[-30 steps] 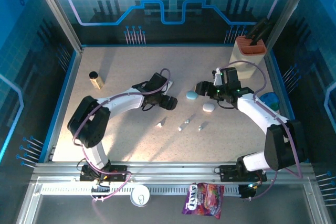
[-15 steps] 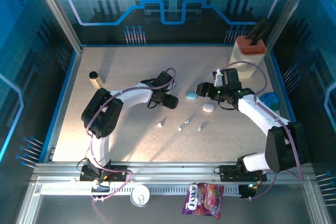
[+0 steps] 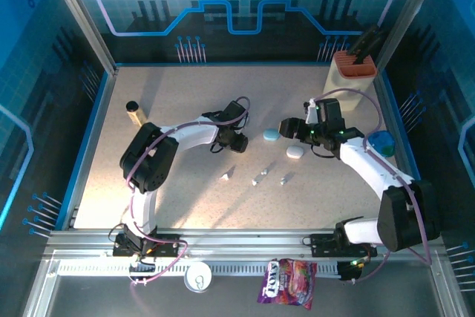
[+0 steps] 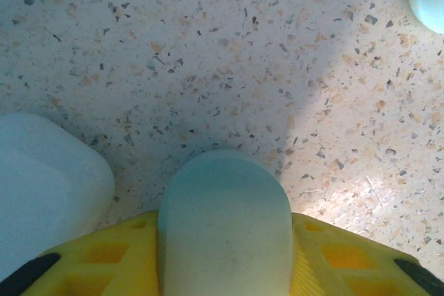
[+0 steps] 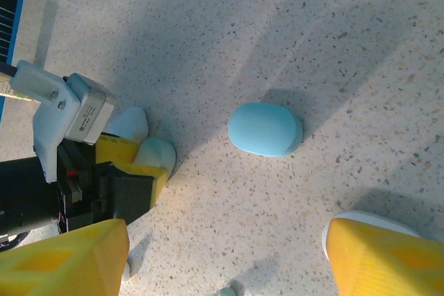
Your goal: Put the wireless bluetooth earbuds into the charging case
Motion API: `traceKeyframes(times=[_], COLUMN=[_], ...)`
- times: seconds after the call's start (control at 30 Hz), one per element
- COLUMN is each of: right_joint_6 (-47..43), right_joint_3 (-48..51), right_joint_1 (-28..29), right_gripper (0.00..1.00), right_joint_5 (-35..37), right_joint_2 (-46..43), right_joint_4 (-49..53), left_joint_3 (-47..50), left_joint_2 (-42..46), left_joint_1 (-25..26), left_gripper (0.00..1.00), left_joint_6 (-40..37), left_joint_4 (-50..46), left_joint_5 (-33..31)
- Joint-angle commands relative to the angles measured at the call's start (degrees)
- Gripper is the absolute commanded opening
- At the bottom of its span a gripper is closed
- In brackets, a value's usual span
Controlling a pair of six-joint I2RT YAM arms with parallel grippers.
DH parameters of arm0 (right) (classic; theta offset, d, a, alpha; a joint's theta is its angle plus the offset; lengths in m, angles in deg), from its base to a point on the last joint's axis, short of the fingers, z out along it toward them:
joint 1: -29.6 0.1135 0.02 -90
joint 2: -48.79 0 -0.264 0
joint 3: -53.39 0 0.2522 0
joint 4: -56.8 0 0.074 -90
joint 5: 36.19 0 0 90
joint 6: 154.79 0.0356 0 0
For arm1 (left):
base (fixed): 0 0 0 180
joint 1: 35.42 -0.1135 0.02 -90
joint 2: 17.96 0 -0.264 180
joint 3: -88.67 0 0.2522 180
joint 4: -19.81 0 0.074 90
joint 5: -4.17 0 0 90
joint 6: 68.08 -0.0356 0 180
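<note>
Your left gripper (image 3: 236, 141) is narrow and holds a pale case (image 4: 224, 220). In the left wrist view the yellow fingers (image 4: 326, 254) touch this case on both sides. The case looks closed from this side, and you cannot see what is in it. Just beside it, on the left in that view, lies a white rounded thing (image 4: 41, 185); I cannot tell what it is.

Your right gripper (image 3: 286, 127) is wide, and nothing is between its fingers (image 5: 69, 258). A blue case (image 5: 265, 129) lies on the table (image 3: 171, 198) in front of it, between the two grippers. This case is shut, so its content is hidden. A white case (image 3: 295, 152) lies near it, toward you. In the right wrist view its edge shows under one yellow finger, and I cannot tell if the two touch. Also this case shows no opening.

The earbuds (image 3: 257, 179) are not in any case. You see four small white pieces in a loose row on the bare table, nearer to you than the cases and apart from both grippers. They are too small to tell how each one lies.

At the far right corner stands a holder (image 3: 352, 72) with an orange top, and a dark tool (image 3: 367, 41) sticks out of it. A small bottle (image 3: 133, 113) with a dark cap stands upright at the far left, well apart from the rest. Its content I cannot tell.
</note>
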Motion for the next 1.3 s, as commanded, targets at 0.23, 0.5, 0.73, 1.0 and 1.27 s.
traceKeyframes(times=[0.23,0.5,0.73,1.0,1.27], right_joint_6=[0.2,3.4,5.4,6.9,6.6], right_joint_3=[0.5,1.5,2.1,1.4,-0.3], right_joint_1=[-0.9,-0.2,2.8,6.9,9.4], right_gripper=[0.75,0.74,0.72,0.69,0.6], right_joint_5=[-6.0,-19.6,-24.8,-24.2,-23.8], right_joint_2=[-7.7,-8.7,-7.8,-3.4,2.0], right_joint_4=[6.2,7.6,5.9,2.6,0.7], left_joint_3=[10.9,27.5,29.7,30.9,30.7], left_joint_2=[13.6,25.4,27.8,29.2,29.9], left_joint_1=[1.4,1.8,2.2,3.1,3.6], left_gripper=[0.37,0.39,0.39,0.4,0.4], left_joint_6=[-10.3,-27.0,-35.5,-37.4,-38.2], left_joint_4=[12.4,36.3,38.3,41.1,39.9], left_joint_5=[6.1,21.2,26.9,29.5,30.8])
